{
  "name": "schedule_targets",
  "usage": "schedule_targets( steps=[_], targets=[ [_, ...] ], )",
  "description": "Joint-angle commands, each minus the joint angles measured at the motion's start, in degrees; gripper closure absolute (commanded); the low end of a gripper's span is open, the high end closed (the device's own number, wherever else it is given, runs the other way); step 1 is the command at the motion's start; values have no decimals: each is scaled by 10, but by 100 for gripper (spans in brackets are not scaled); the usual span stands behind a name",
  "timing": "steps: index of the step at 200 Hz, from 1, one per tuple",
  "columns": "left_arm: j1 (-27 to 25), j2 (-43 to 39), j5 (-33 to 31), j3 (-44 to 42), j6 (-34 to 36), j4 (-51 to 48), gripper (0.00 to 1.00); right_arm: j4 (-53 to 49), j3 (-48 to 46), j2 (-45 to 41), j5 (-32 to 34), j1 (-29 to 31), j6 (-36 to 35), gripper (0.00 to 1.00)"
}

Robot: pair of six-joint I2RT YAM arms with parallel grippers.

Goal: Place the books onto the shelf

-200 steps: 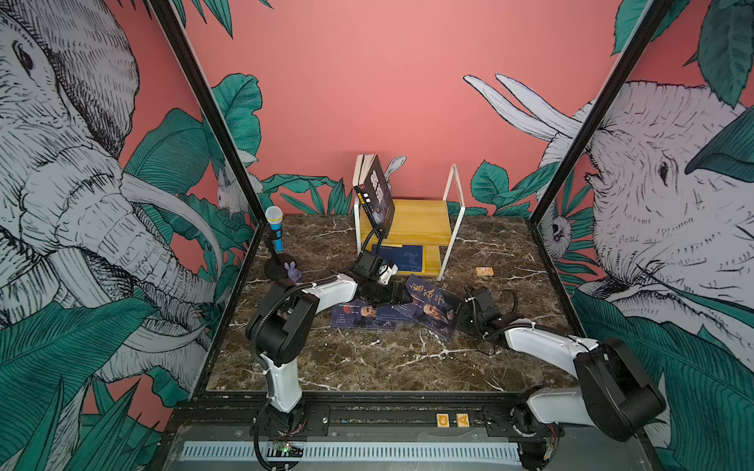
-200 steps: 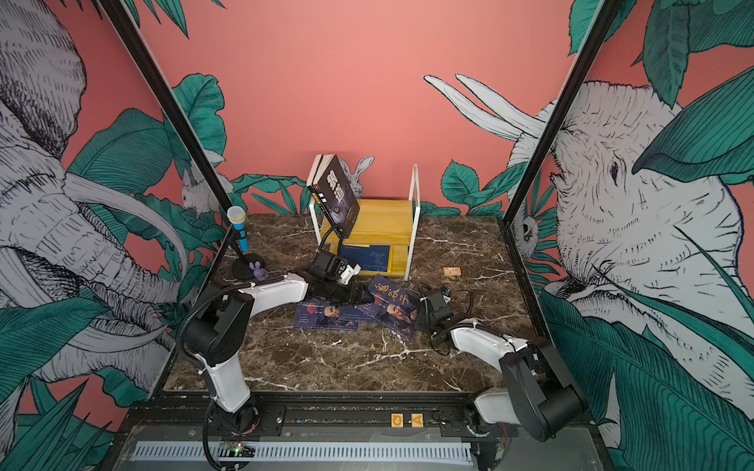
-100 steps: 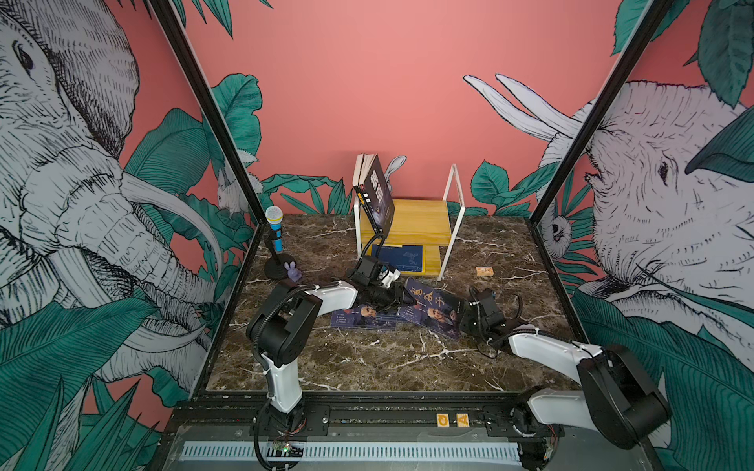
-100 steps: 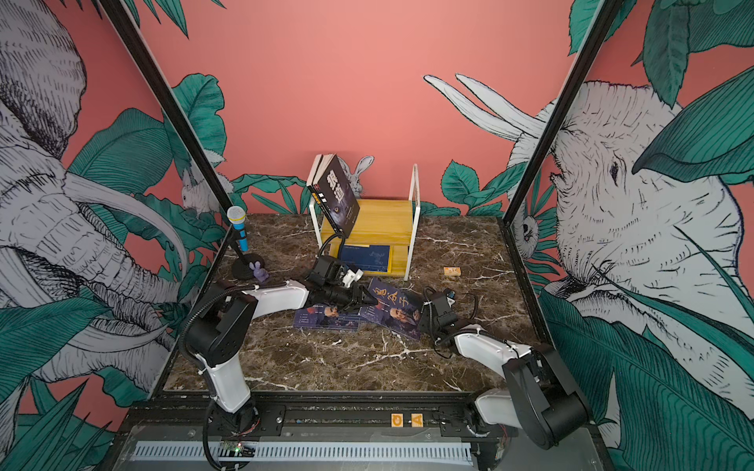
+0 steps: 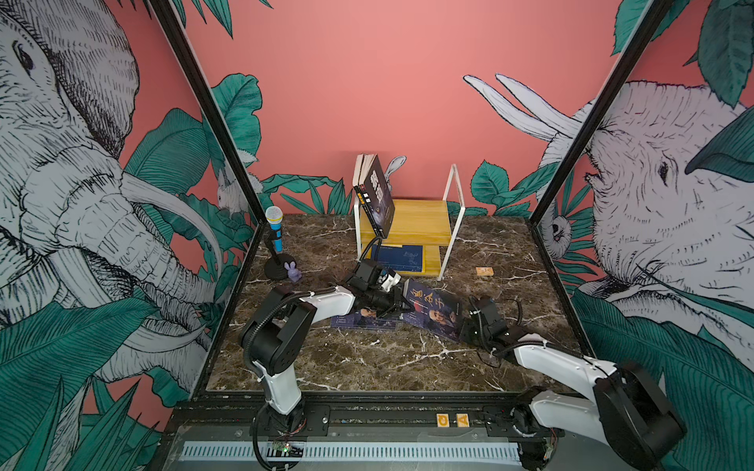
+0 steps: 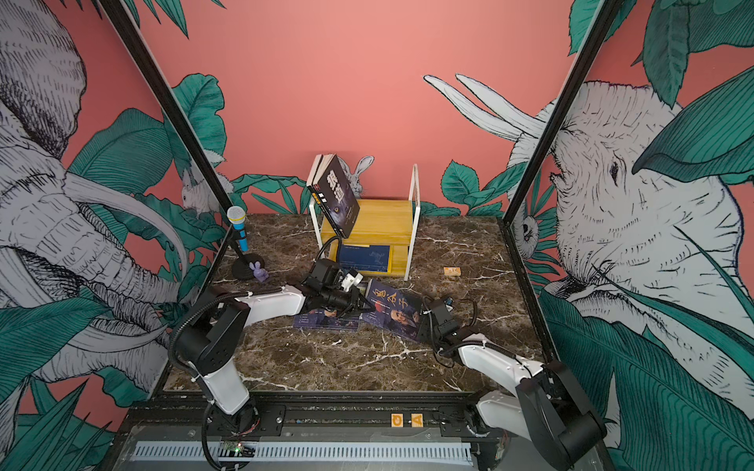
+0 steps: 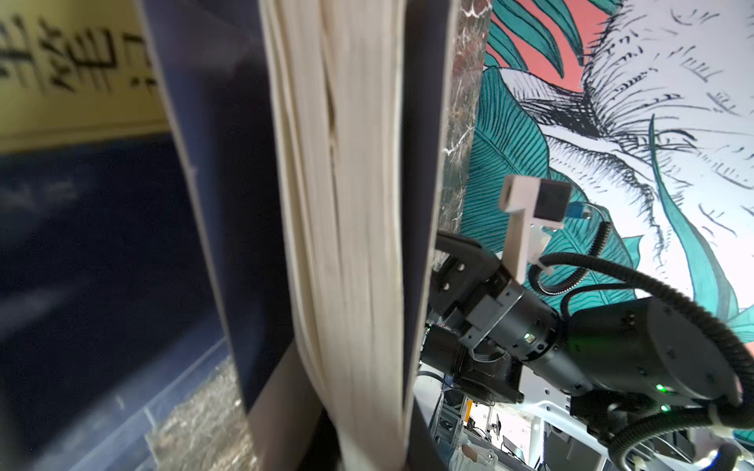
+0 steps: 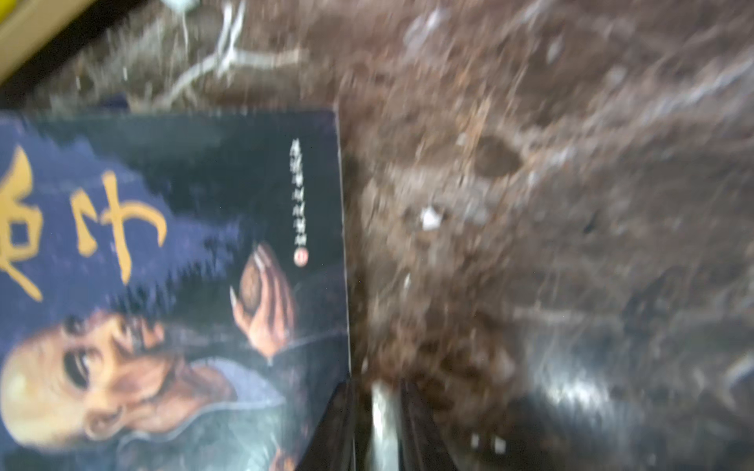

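The left end effector (image 5: pixel 398 304) is seen clamped on the left edge of a thin navy paperback with gold calligraphy and a portrait (image 5: pixel 432 308). That edge is tipped up off the dark marble worktop (image 5: pixel 367 359), mid-scene, just near of the small two-tier shelf of yellowish boards and white tube frame (image 5: pixel 420 222). The right end effector (image 5: pixel 466 331) is set at that book's near right corner, but whether it is closed on it cannot be told. A second navy portrait book (image 5: pixel 363 320) is seen lying flat under the left wrist. A black book with big white characters (image 5: pixel 377 195) is leaned at the top tier's left end, and a flat navy book (image 5: pixel 398 257) is laid on the lower tier.
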Motion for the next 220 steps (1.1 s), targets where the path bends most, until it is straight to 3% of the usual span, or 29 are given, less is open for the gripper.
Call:
schedule_targets(
  steps=[1,69,97,114,132,152,174,220],
  targets=[
    [-7,-59,7,-10,36,-13,99,-79,20,-44,37,37,-25,78],
    [-6,-167,25,-45,86,-37,100,-182,130,-155,271,181,-127,76],
    [12,-208,39,-41,101,-68,100,-184,182,-152,367,253,-201,70],
    [30,-231,45,-44,106,-68,100,-149,198,-136,448,314,-273,61],
    [57,-250,47,-30,146,-108,100,-74,199,-113,539,385,-391,53],
    [87,-267,59,-28,138,-108,100,72,176,-83,604,456,-550,44],
    [106,-279,86,-25,124,-91,100,222,153,-39,623,500,-702,38],
    [140,-290,121,-25,88,-52,100,440,117,31,640,545,-887,31]
  ],
)
